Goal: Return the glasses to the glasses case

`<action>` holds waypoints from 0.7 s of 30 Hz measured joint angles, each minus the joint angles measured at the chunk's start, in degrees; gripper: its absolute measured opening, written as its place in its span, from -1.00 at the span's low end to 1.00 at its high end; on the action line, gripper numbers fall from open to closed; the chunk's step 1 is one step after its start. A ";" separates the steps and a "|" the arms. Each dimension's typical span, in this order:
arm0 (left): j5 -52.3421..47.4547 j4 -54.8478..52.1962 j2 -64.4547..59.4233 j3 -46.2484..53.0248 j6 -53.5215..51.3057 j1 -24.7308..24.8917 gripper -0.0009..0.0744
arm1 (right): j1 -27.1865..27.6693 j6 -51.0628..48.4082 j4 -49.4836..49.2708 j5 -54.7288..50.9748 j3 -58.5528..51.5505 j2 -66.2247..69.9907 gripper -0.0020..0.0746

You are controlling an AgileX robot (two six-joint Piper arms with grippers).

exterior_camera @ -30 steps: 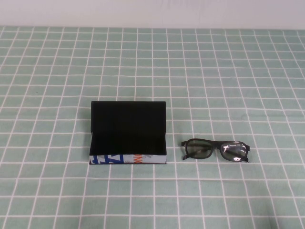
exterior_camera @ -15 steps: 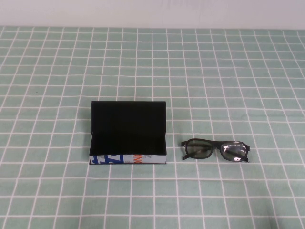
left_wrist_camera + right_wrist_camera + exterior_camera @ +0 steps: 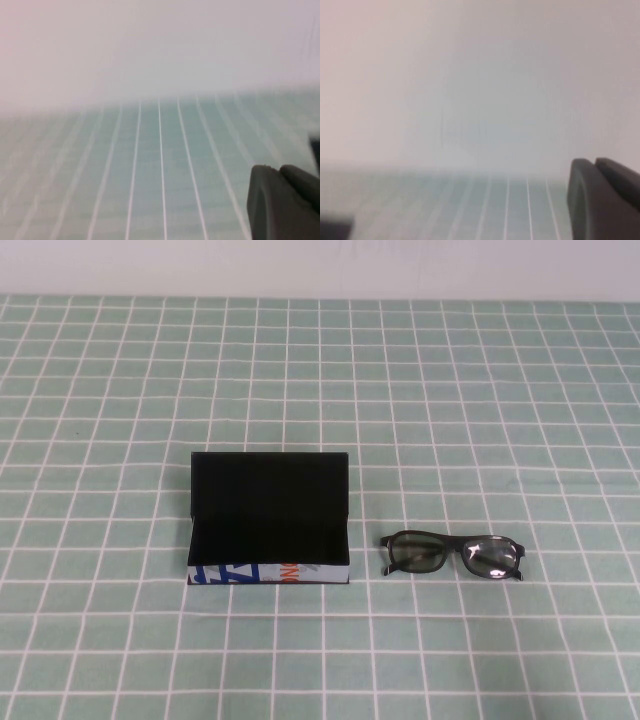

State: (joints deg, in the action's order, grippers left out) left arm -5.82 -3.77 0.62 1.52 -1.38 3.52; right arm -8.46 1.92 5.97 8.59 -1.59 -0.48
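Glasses [image 3: 452,556] beside case [image 3: 268,495], clear of jaws

Staged tabletop test bench, probably a robotics lab. A green-and-white checked cloth [image 3: 450,390] covers the desk to every edge; a plain white wall [image 3: 320,265] closes the far edge. Each wrist view shows a dark gripper part, left gripper [image 3: 282,202] and right gripper [image 3: 602,197].
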 joint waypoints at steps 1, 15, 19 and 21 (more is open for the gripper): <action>2.46 0.00 0.00 0.00 0.00 0.00 -0.98 | 0.00 0.00 0.03 3.32 0.00 0.00 -0.98; 14.91 0.10 0.00 0.00 2.29 0.00 -0.98 | 0.00 0.00 0.26 24.80 0.00 0.00 -0.98; 28.72 0.10 0.00 0.00 12.29 0.00 -0.98 | 0.00 0.00 -0.01 35.25 0.00 0.00 -0.98; 36.13 0.10 0.00 0.00 16.24 0.00 -0.98 | 0.00 0.40 -1.17 38.69 0.00 -0.13 -0.98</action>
State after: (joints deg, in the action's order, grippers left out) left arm 30.31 -3.67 0.62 1.52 14.86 3.52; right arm -8.46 2.32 4.80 47.27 -1.59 -0.61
